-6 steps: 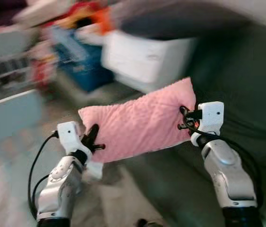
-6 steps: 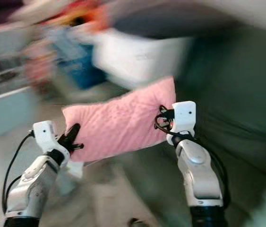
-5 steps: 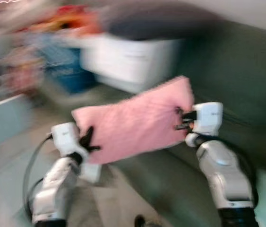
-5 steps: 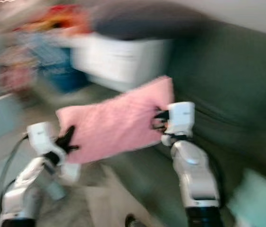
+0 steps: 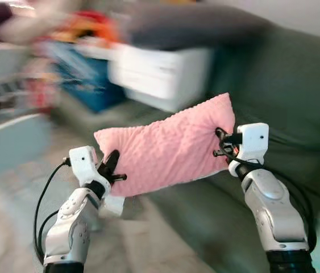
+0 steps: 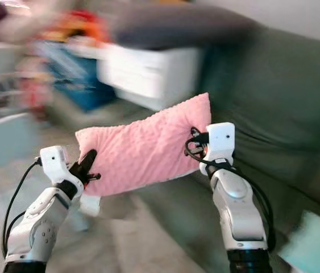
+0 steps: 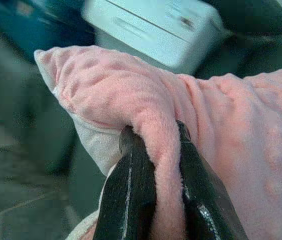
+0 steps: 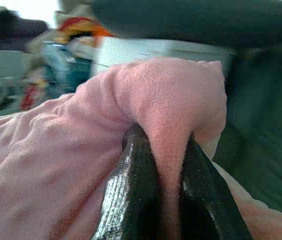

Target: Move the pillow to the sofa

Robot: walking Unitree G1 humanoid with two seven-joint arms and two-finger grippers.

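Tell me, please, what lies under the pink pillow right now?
The pillow hangs in the air, pinched by the left gripper and right gripper. Below: blurred floor and sofa edge.

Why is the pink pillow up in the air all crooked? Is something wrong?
Nothing is broken. The pink pillow hangs tilted, its right end higher, because the left gripper pinches its low end and the right gripper its high end. It sits in front of the green sofa.

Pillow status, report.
Left gripper and right gripper pinch opposite ends. Pink pillow held aloft, short of green sofa. Nothing between.
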